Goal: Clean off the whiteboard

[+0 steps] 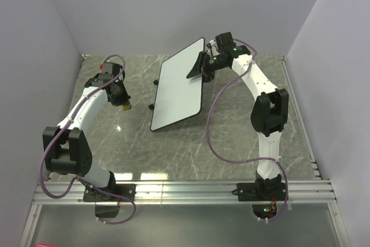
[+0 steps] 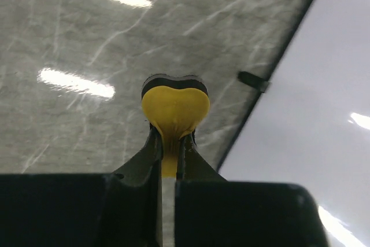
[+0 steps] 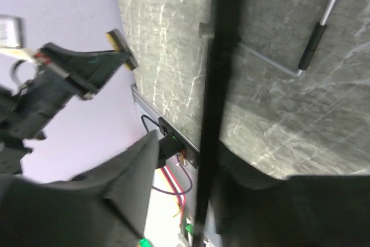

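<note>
The whiteboard (image 1: 179,85) is blank white with a thin black rim and stands tilted in mid-table, its far right side raised. My right gripper (image 1: 203,65) is opening at that raised edge. In the right wrist view the rim (image 3: 211,85) runs edge-on between the two fingers of the gripper (image 3: 202,189). My left gripper (image 1: 124,102) is shut on the small yellow eraser (image 1: 126,106), left of the board and apart from it. In the left wrist view the eraser (image 2: 175,107) sticks out of the gripper (image 2: 171,143), with the board's surface (image 2: 312,120) to its right.
The grey marble table (image 1: 115,143) is walled by lavender panels on three sides. An aluminium rail (image 1: 185,190) runs along the near edge. A black stand foot (image 2: 253,80) juts from the board's rim, and a thin metal stand rod (image 3: 315,39) shows behind it.
</note>
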`<state>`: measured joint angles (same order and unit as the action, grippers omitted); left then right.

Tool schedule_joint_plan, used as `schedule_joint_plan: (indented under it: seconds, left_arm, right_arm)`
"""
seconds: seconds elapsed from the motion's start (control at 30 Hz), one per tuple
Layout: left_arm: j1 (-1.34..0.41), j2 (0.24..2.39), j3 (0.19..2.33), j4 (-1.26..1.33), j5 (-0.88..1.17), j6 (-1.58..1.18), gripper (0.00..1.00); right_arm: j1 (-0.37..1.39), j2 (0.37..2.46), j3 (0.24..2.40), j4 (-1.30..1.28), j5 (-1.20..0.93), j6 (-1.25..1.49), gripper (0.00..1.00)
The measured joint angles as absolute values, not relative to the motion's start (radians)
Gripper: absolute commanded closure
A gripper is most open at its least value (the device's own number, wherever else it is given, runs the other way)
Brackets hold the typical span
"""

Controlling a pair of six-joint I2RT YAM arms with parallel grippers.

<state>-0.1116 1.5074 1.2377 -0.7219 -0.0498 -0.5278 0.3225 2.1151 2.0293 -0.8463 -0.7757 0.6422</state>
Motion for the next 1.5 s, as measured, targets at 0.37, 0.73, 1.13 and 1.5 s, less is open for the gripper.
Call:
schedule_joint_plan:
  seconds: [0.37, 0.73, 1.13, 1.5]
  left_arm:
    - [-0.09, 1.531, 1.072, -0.698, -0.181, -0.523, 0.75]
    - [-0.088, 1.642, 1.031, -0.615, -0.208, -0.519, 0.55]
    - [-0.088, 1.678, 0.986, -0.553, -0.205, -0.519, 0.32]
    - [-0.088, 1.656, 0.97, -0.536, -0.197, -0.535, 0.01]
  right_arm:
    - [0.303, 2.079, 2.019, -0.816, -0.832, 0.643, 0.01]
    - [0.216, 1.916, 1.996, -0.823, -0.846, 0.641, 0.0]
    - [0.212, 1.868, 1.955, -0.835, -0.855, 0.627, 0.0]
    - [0.212, 1.83, 1.941, -0.889, -0.763, 0.561, 0.0]
